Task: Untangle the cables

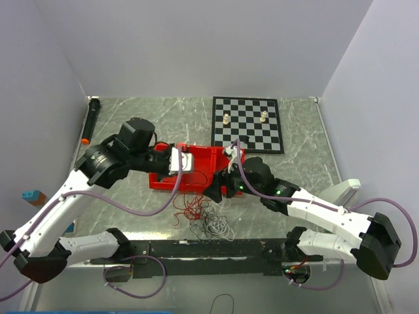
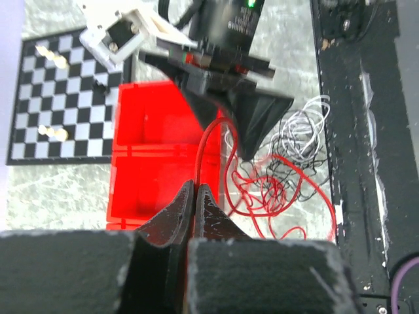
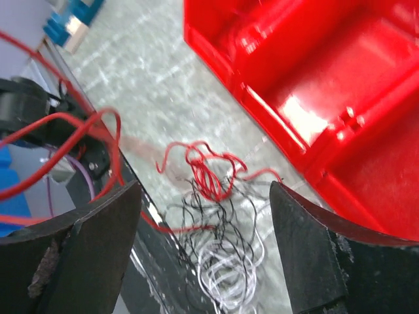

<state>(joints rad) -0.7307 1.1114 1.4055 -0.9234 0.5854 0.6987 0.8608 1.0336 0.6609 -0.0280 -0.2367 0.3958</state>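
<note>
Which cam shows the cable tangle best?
Right wrist: the cable tangle sits close and unobstructed between the fingers of the open right claw, red, black and white strands separable. Left wrist: partly hidden behind that claw. Top external: just a small scribble by the red bin.

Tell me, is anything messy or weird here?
Yes: the red, black and white cables lie knotted in a heap beside the red bin, one red strand running up into the shut left gripper.
</note>
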